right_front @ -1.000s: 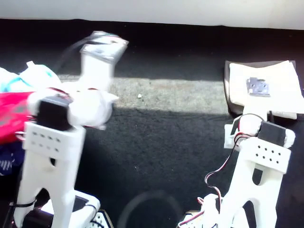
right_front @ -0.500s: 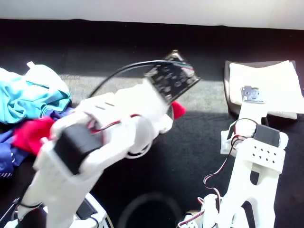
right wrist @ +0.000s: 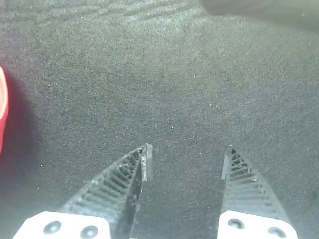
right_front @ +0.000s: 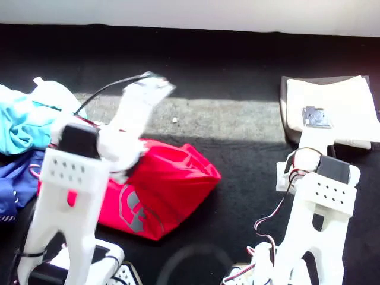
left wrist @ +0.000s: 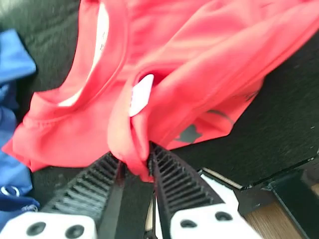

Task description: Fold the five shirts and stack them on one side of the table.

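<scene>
On the black table cloth (right_front: 237, 155), left of the middle, lies the crumpled red cloth shirt (right_front: 172, 184). Your left claw (left wrist: 135, 158) pinches its edge. Your right claw (right wrist: 188, 151) hangs spread apart.

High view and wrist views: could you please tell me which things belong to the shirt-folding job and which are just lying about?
Job: red shirt, pinched in the left gripper; turquoise shirt and blue shirt, heaped by the left arm; folded white shirt at far right; right gripper, open over the black mat.

Lying about: white speck on the black mat.
</scene>
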Action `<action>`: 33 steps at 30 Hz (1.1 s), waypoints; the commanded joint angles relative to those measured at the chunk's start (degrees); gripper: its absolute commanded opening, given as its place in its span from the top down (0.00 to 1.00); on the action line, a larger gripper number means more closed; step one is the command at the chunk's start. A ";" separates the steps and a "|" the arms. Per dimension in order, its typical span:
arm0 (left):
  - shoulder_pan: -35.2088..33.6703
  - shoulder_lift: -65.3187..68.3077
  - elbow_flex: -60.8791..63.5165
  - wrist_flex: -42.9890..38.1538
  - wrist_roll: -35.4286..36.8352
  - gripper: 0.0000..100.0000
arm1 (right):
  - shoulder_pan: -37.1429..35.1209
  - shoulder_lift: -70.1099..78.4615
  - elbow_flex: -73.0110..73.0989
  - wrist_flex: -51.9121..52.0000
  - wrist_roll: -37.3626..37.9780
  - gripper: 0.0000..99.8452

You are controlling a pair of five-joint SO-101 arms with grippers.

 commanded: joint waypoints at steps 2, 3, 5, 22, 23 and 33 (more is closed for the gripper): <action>-17.27 4.53 11.03 -5.71 -9.41 0.84 | -3.91 -1.10 -1.80 -0.22 -0.35 0.76; -20.00 6.02 12.44 -6.95 -11.25 0.84 | -5.58 -1.10 -2.68 -0.13 -0.44 0.74; -24.31 9.45 14.02 -8.88 -13.80 0.84 | -9.01 -0.48 -4.88 -0.13 -0.53 0.71; -22.20 18.24 14.11 -10.20 -10.46 0.83 | -34.77 47.96 -57.80 5.67 -8.35 0.70; -21.23 18.24 14.20 -10.73 -9.85 0.83 | -36.09 51.56 -61.32 6.37 -8.62 0.70; -13.93 18.51 14.64 -12.48 -4.92 0.83 | -43.82 78.29 -86.99 11.82 -8.53 0.70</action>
